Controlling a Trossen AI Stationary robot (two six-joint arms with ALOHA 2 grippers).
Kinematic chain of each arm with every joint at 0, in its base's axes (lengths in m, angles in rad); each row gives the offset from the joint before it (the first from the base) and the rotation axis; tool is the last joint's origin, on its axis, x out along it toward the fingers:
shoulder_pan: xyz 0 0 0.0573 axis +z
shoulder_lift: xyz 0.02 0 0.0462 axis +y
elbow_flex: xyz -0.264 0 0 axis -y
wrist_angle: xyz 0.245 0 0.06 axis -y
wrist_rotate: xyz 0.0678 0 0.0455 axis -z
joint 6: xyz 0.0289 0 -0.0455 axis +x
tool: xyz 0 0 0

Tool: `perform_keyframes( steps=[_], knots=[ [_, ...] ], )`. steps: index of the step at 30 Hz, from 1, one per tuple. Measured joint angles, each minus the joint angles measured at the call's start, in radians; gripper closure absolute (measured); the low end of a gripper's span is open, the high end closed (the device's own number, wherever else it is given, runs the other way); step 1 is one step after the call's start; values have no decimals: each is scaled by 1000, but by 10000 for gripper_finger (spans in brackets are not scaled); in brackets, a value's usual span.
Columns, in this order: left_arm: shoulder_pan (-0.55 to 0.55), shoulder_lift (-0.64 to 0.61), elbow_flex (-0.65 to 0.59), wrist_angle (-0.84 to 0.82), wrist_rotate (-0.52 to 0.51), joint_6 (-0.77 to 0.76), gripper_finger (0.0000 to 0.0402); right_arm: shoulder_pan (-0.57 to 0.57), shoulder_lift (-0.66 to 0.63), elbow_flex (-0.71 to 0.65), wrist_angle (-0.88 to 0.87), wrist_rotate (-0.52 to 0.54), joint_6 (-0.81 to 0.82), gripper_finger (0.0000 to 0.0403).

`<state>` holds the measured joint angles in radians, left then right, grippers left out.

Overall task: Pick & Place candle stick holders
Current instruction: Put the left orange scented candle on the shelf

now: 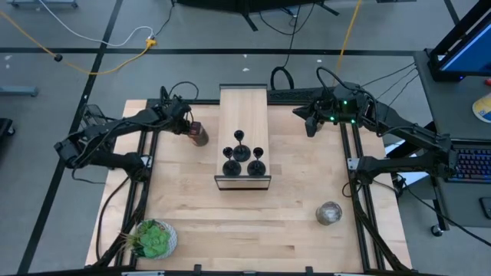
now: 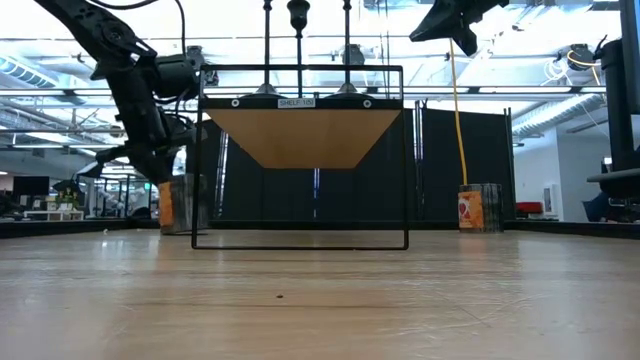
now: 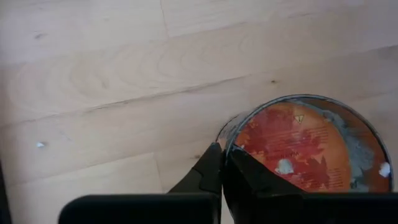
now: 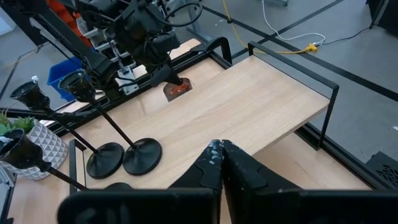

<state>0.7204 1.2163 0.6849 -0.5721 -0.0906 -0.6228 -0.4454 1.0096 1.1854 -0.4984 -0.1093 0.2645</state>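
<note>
You have three small black candle stick holders, each with a round base, thin stem and cup top, standing together on the raised light-wood shelf with a black wire frame at the centre of the pale wooden table, grouped toward the shelf's 6 o'clock end; one stands at 12 o'clock of the other two. Your left end effector sits at 9 o'clock of the shelf, right at a glass jar with red-orange contents. In the left wrist view its fingers are pressed together on the jar's rim, one inside the glass and one outside. Your right end effector hangs above the table at 3 o'clock of the shelf's far end, fingers shut on nothing. A clear greyish glass jar stands at 4 o'clock of the shelf, and a green leafy plant in a pale pot sits at 7 o'clock, near the table corner.
</note>
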Motion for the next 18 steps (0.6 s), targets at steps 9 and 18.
perform_keyframes(
  steps=[9,18],
  knots=[
    [-1,-4,-1,3,-6,9,397,0,0,0,0,0,0,403],
    [-3,-126,25,37,19,10,399,0,0,0,0,0,0,403]
  ],
)
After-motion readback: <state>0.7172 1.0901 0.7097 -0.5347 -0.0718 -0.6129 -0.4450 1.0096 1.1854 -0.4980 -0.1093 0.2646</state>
